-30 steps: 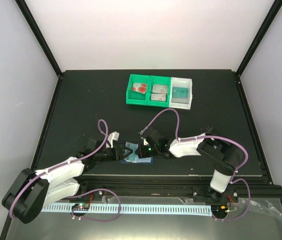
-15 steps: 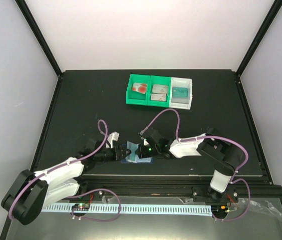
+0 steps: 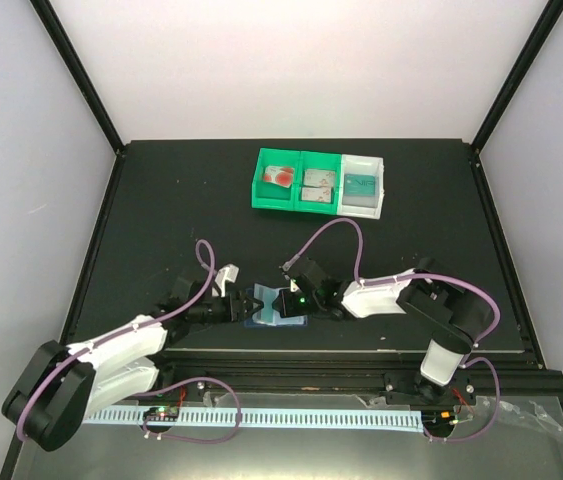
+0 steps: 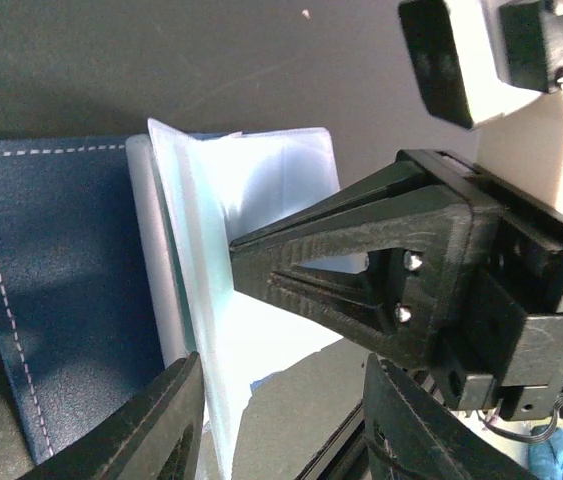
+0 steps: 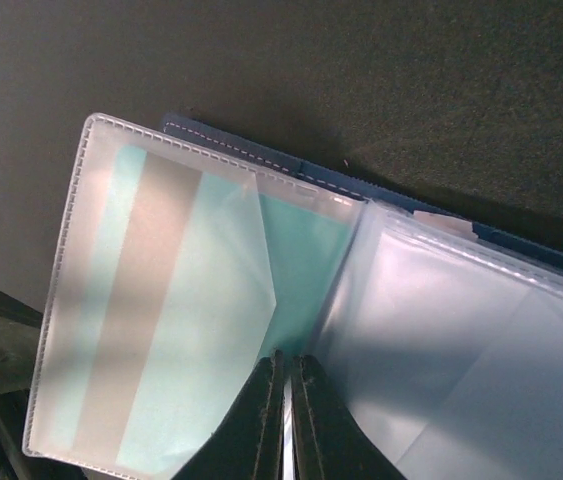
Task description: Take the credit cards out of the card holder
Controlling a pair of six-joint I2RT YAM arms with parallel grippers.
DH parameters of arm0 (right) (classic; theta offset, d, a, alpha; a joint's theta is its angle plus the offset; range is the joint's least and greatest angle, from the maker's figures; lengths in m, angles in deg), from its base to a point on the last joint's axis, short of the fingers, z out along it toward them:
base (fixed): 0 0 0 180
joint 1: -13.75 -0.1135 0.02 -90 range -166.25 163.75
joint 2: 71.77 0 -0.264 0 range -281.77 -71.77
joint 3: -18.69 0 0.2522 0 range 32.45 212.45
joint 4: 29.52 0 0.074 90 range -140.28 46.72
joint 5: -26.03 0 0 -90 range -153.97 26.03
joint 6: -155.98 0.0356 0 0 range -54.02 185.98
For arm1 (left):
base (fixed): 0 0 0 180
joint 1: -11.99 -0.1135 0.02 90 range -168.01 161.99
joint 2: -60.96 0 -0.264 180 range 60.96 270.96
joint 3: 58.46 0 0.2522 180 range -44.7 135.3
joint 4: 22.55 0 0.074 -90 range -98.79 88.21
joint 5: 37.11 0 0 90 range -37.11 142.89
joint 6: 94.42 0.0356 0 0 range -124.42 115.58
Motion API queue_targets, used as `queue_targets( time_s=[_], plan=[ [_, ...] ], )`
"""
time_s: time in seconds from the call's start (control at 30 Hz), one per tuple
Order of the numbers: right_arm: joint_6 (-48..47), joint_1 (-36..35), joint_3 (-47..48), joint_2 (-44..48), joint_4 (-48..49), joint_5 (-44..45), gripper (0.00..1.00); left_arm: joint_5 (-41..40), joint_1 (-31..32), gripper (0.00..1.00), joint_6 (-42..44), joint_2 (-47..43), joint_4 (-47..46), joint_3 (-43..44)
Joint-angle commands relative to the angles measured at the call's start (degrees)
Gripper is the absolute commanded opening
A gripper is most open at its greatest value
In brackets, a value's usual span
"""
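Note:
The navy card holder [image 3: 286,320] lies open near the table's front edge, its pale clear pockets [image 5: 461,330] fanned out. A teal credit card [image 5: 306,265] with a grey stripe sits in the left pocket, its bare corner showing past the pocket's flap. My right gripper [image 5: 283,375] is shut on the near edge of that card. My left gripper [image 4: 281,420] is open, one finger [image 4: 166,420] beside the navy cover [image 4: 56,290] and a raised pocket leaf [image 4: 186,210]. From above, the left gripper [image 3: 241,306] and right gripper [image 3: 273,303] meet over the holder.
At the back stand a green tray [image 3: 261,195] and a white tray [image 3: 379,175]. They hold a white card with red circles [image 3: 279,177], a greyish card [image 3: 317,186] and a teal card [image 3: 361,185]. The table's front edge runs just below the holder.
My left gripper has stayed almost where it was. The right arm has shifted slightly, its fingers staying on the holder.

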Motion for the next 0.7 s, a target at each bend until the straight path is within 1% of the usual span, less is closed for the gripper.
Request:
queue_targets(
  time_s=[0.0, 0.13, 0.3, 0.5, 0.67],
  plan=[
    [0.23, -0.22, -1.63, 0.46, 0.08, 1.45, 0.06, 2.84, 0.37, 0.46, -0.62, 2.53, -2.27, 1.26],
    [0.38, -0.24, -2.05, 1.27, 0.48, 1.65, 0.06, 3.83, 1.08, 0.44, -1.25, 4.11, -4.18, 1.42],
    [0.07, -0.22, -2.73, 3.46, 0.35, 2.37, 0.07, 3.11, 1.27, 0.39, -0.79, 4.08, -3.3, 1.81],
    [-1.32, -0.22, -2.52, 6.72, -2.36, 3.77, 0.18, 2.27, 1.52, 0.38, -0.53, 3.51, -2.63, 2.22],
    [-3.1, -0.14, -2.29, 10.38, -6.35, 7.01, 0.23, 2.73, 1.83, 0.39, -1.05, 4.94, -3.77, 2.43]
  ],
)
